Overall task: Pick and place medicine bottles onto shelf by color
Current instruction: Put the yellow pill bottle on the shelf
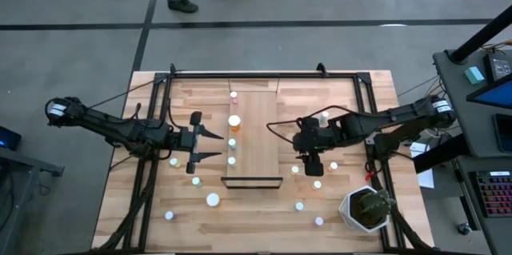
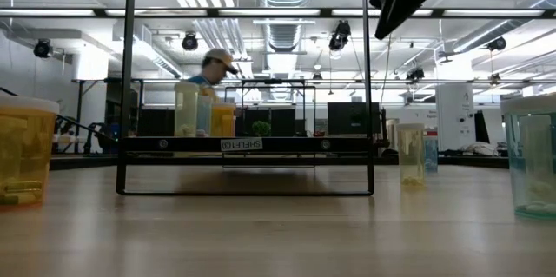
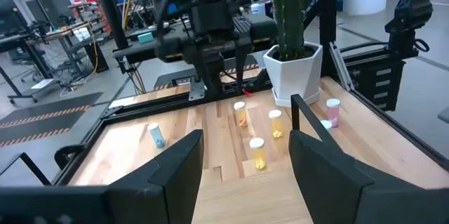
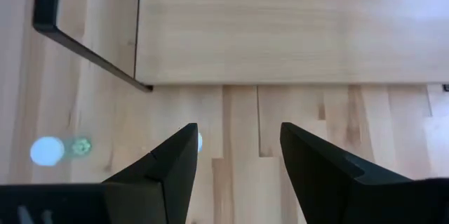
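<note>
The light-wood shelf (image 1: 254,135) lies mid-table, with a dark rail (image 1: 254,181) at its near end. Several white-capped medicine bottles (image 1: 234,121) stand along its left edge. Others stand scattered on the table, left (image 1: 195,181) and right (image 1: 317,184) of it. My left gripper (image 1: 212,145) hovers open and level just left of the shelf, pointing at it (image 3: 245,147). My right gripper (image 1: 310,159) is open above the table right of the shelf, tilted down toward the shelf's right edge (image 4: 280,76). A white-capped greenish bottle (image 4: 48,150) stands beside it. Neither gripper holds anything.
A potted cactus (image 1: 368,207) in a white pot stands at the table's near right corner. Dark frame bars run along the table's far edge (image 1: 240,73). In the low view, large bottles (image 2: 22,151) (image 2: 534,155) stand close at both sides. A person walks beyond the far edge (image 1: 184,3).
</note>
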### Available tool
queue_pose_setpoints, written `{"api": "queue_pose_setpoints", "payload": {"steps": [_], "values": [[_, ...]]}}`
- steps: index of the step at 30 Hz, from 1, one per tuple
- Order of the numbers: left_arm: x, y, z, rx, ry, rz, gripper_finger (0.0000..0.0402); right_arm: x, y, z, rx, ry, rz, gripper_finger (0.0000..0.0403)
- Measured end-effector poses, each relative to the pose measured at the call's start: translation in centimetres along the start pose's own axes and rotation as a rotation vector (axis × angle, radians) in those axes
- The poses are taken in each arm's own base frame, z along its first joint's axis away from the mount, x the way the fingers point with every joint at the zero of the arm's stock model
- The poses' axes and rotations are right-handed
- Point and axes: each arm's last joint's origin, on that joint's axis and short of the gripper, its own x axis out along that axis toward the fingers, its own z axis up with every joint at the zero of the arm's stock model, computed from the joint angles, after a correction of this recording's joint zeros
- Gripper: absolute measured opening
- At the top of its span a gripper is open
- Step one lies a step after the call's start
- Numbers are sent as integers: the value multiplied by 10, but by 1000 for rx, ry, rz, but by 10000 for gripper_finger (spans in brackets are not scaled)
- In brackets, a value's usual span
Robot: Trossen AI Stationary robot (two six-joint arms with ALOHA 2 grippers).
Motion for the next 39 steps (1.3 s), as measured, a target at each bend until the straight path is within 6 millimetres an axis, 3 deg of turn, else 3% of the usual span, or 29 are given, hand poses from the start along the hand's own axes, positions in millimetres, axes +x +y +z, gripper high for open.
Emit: {"api": "queue_pose_setpoints", "payload": {"steps": [7,13,25,39], "values": [[0,0,0,0,-1,0,194,20,18,-14,-71,-52,22,194],[0,0,0,0,-2,0,194,35,17,-29,22,-34,-20,195],[0,0,0,0,-2,1,194,65,26,-59,31,-27,15,243],[0,0,0,0,-2,1,194,100,28,-74,5,-66,-2,226]]}}
